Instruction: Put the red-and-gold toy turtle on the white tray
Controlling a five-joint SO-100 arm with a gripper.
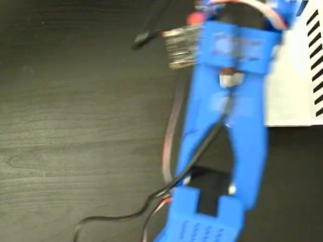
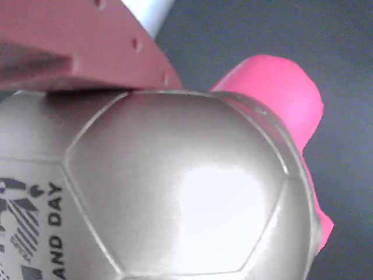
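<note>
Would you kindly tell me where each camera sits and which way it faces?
Fixed view: overhead, looking straight down at the dark table, the blue arm and a white tray corner.
Wrist view: on the gripper, very close to the turtle; a brown jaw touches its gold shell.
Shared: only the dark table; the arm hides the turtle from above.

- Table: dark, near-black surface with visible wood grain; fills most of the fixed view.
- White tray: lies flat on the table at the right edge of the fixed view, partly cut off by the frame; short black diagonal stripes along its right side; its lower edge is straight and meets the dark tabletop.
</note>
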